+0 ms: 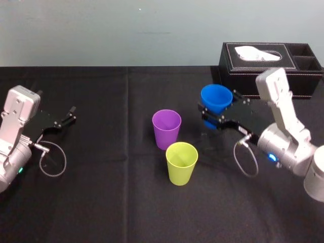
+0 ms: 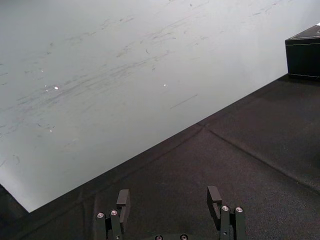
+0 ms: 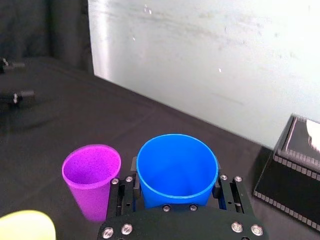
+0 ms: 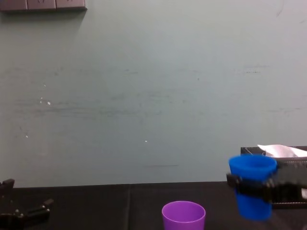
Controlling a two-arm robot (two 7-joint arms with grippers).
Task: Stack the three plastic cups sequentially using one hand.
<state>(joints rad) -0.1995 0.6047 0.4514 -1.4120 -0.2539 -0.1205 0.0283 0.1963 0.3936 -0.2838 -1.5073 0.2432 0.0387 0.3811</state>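
Got the blue cup (image 1: pixel 216 98) (image 3: pixel 177 170) (image 4: pixel 253 184) pinched in the right gripper (image 1: pixel 217 109) (image 3: pixel 177 186), one black finger clamped on each side a little below the rim, mouth facing up. Looks lifted clear of the black tablecloth (image 1: pixel 101 192) going by the chest view, and leaning just a touch in the head view. Hanging to the right of the purple cup (image 1: pixel 166 128) (image 3: pixel 91 175) (image 4: pixel 183 215) and a bit farther back, near it but apart, not over its mouth.

Purple cup upright on the cloth around the middle of the table, open end up, nothing inside. Yellow-green cup (image 1: pixel 181 163) (image 3: pixel 25 227) right in front of it and slightly to the right, also upright and open. So close together that can't tell whether touching or not.

Behind the right gripper, at the back right of the table: black stitched tissue box (image 1: pixel 268 63) (image 3: pixel 295 165), white tissue (image 1: pixel 258 52) poking out the top.

Way over on the left side, well apart from all three cups: left gripper (image 1: pixel 66 119) (image 2: pixel 170 200) (image 4: pixel 24 211), low over the cloth, fingers spread wide with nothing between them. Plain pale wall (image 4: pixel 153 96) behind the table.
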